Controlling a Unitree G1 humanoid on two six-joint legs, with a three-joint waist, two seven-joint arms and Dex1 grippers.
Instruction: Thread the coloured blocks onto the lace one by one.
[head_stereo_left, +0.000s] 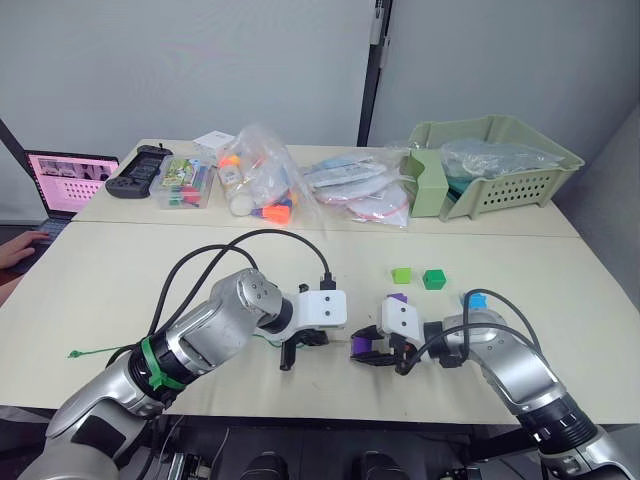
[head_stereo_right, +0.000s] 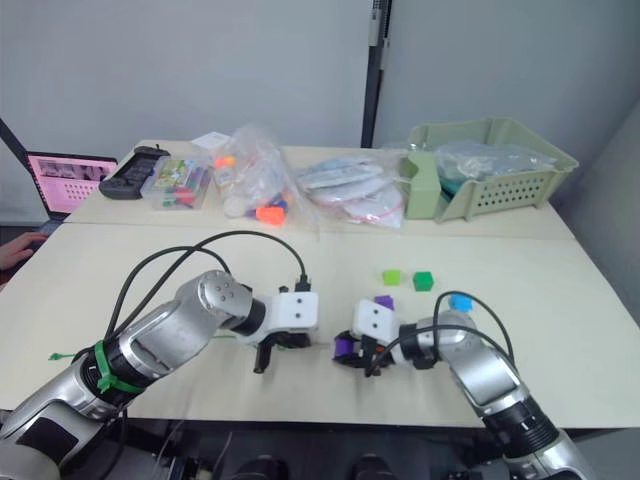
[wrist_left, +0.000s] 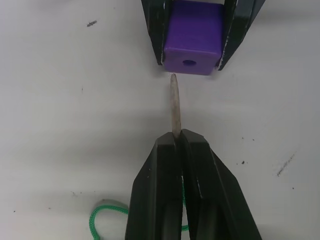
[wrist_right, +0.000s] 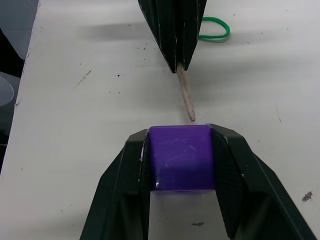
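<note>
I note my right claw (wrist_right: 182, 150) clamped on a purple plastic cube (wrist_left: 192, 36); my left claw (wrist_left: 181, 142) pinches the thin green lace's (wrist_left: 102, 216) stiff pale tip (wrist_left: 175, 105), just short of the cube's hole.

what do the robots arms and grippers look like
Both arms are silver-grey metal with thick black cables looping over them. Each wrist ends in a white boxy housing. The left gripper and right gripper have two black tapered fingers each. A green band wraps the left forearm.
</note>
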